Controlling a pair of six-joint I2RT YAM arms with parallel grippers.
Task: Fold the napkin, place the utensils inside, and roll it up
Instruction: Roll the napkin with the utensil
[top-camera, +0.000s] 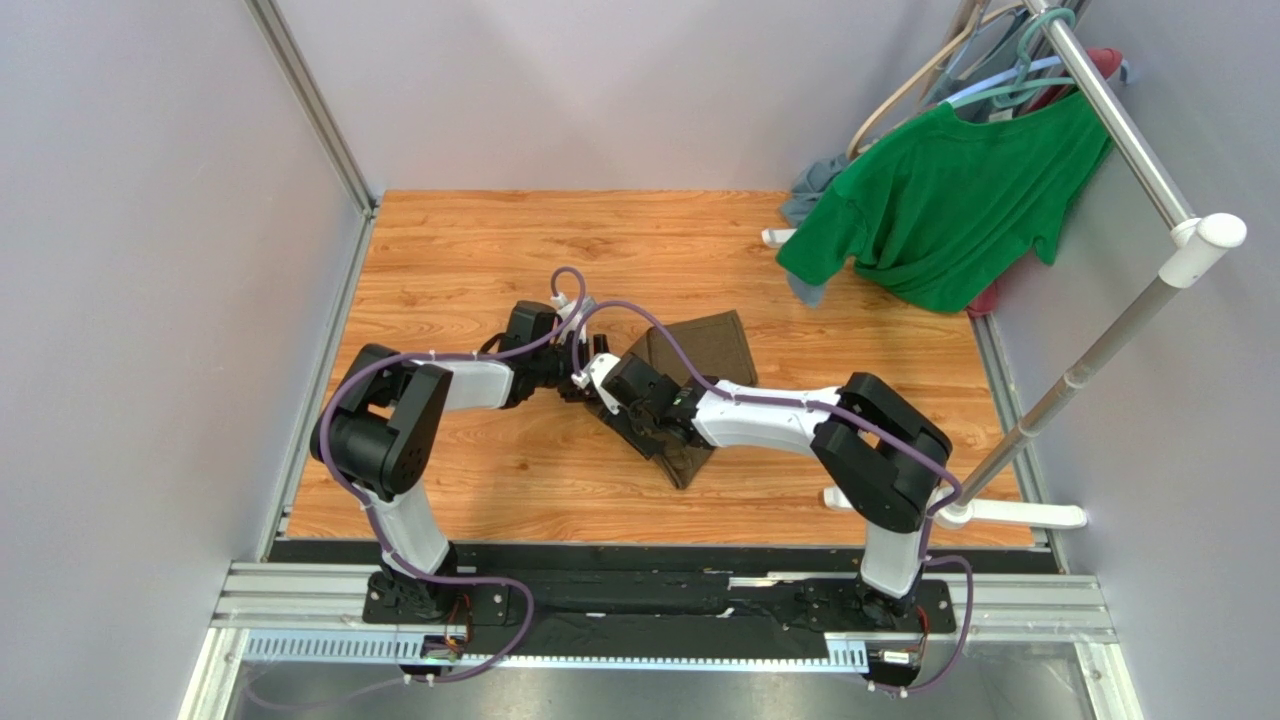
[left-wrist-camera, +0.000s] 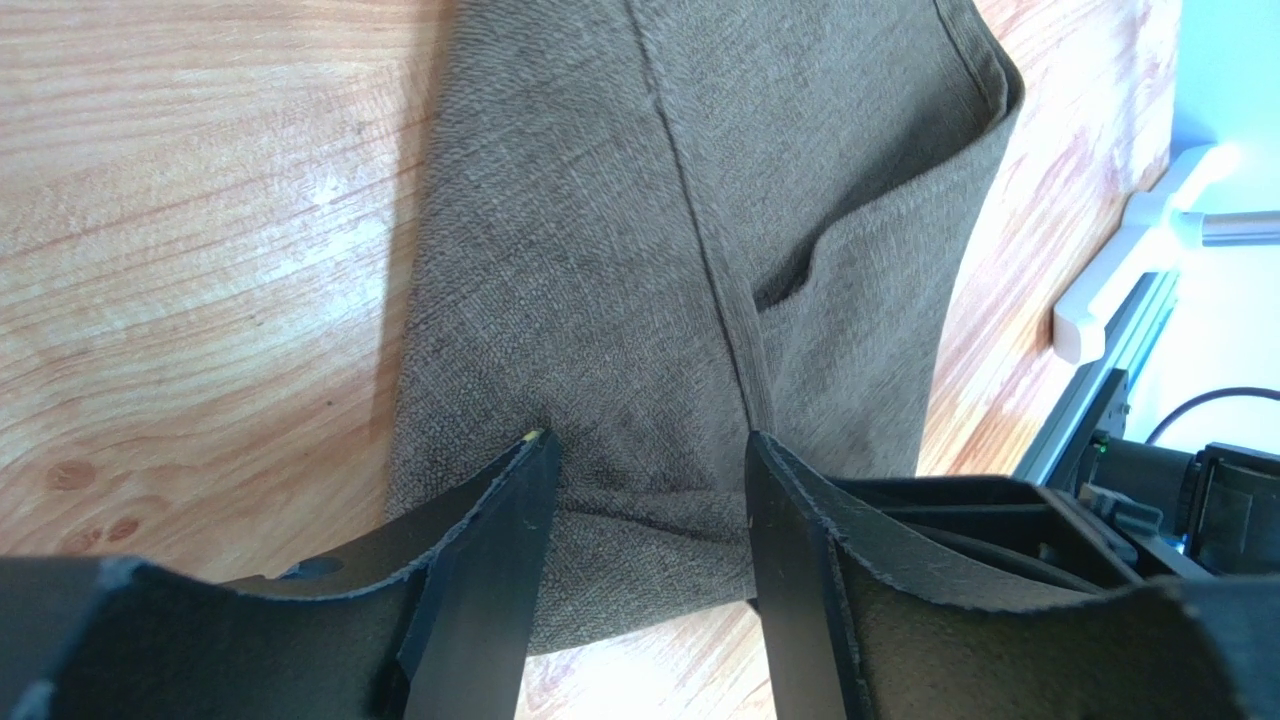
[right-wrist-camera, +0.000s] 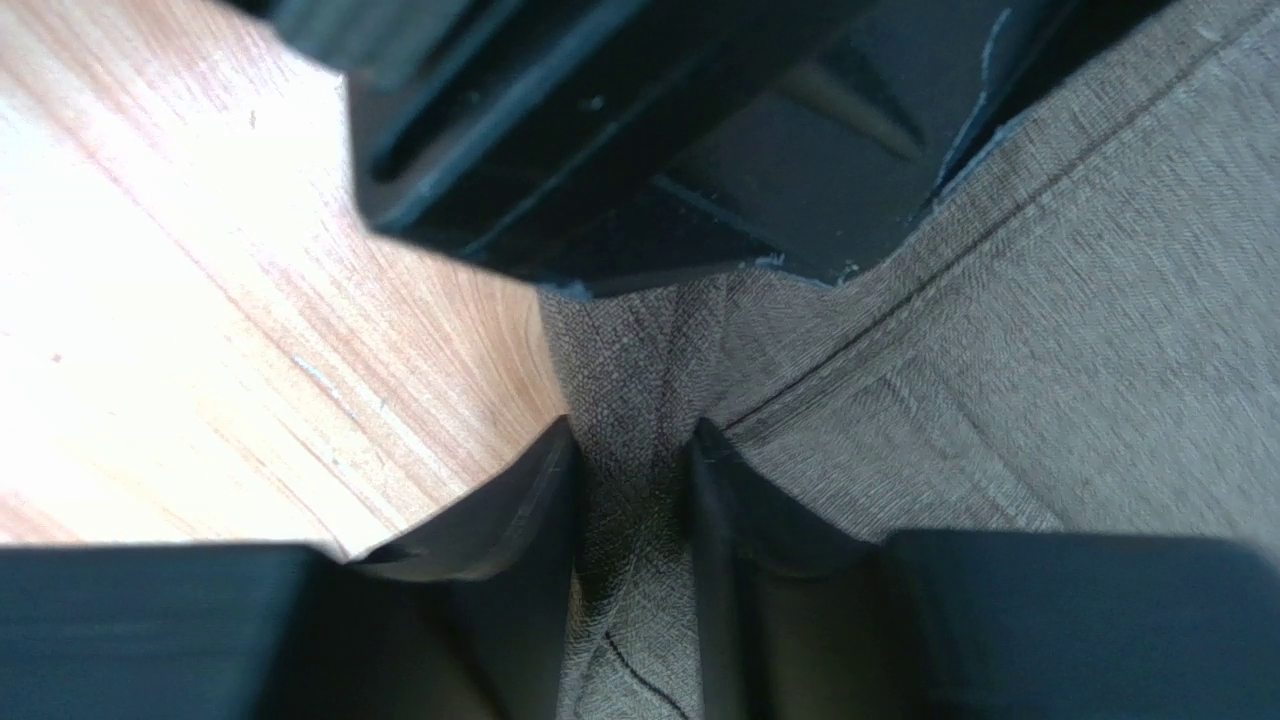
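Observation:
The dark olive-brown napkin (top-camera: 706, 353) lies folded on the wooden table, with both arms meeting at its left end. My left gripper (top-camera: 576, 381) comes in from the left. In the left wrist view its jaws (left-wrist-camera: 646, 465) stand open and wide apart, tips resting on the napkin (left-wrist-camera: 631, 225) either side of a low crease. My right gripper (top-camera: 613, 399) faces it. In the right wrist view it (right-wrist-camera: 634, 450) is shut on a pinched ridge of the napkin (right-wrist-camera: 1052, 345) near the cloth's edge. The utensils are out of view.
A bright green T-shirt (top-camera: 947, 195) hangs on a white clothes rack (top-camera: 1120, 113) at the back right, a grey-blue garment (top-camera: 812, 188) behind it. The rack's white foot (top-camera: 1037, 515) lies by the right arm's base. The left gripper's black body (right-wrist-camera: 676, 135) fills the right wrist view's top.

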